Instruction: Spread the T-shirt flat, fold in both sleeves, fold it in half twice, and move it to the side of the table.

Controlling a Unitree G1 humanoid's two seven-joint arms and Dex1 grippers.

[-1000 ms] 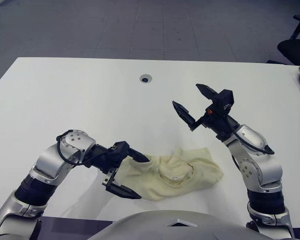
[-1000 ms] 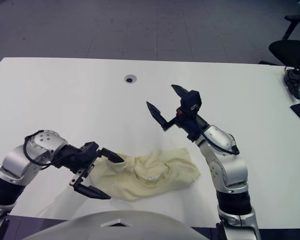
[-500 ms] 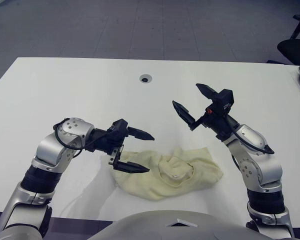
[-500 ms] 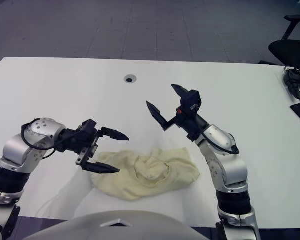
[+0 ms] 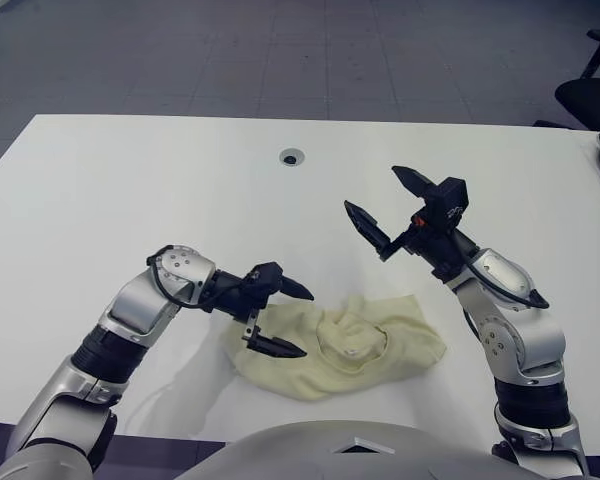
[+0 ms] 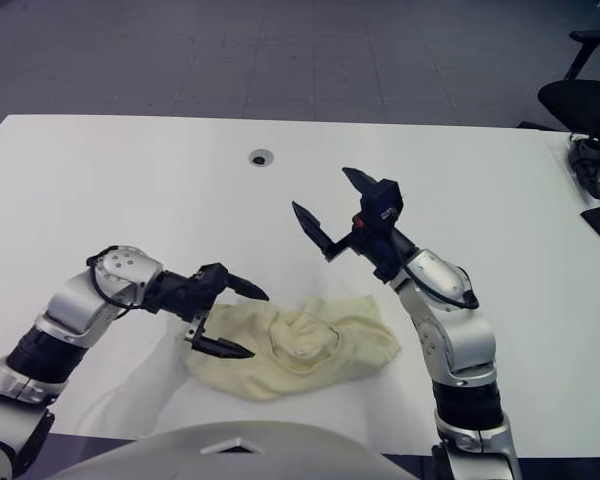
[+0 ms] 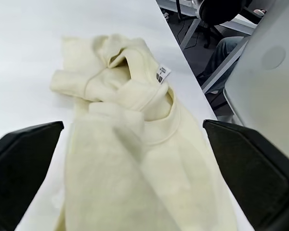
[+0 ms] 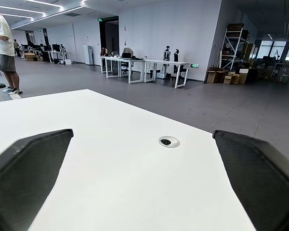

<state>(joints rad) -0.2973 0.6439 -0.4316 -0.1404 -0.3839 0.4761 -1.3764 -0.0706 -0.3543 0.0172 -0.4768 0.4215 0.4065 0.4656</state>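
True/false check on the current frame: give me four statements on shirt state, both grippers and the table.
1. The T-shirt lies spread flat. False: it is bunched in a heap near the front edge of the table.
2. The left gripper is open at the shirt's left end. True.
3. The right gripper is clamped on the shirt. False: it is open, held up above the table, apart from the shirt.
4. A round cable hole sits in the table beyond the shirt. True.

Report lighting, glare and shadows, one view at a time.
Right wrist view: ceiling light strips glow overhead, table evenly lit. Left wrist view: T-shirt folds carry soft shadows, table beside it washes out white. Left eye view: diffuse light, no glare.
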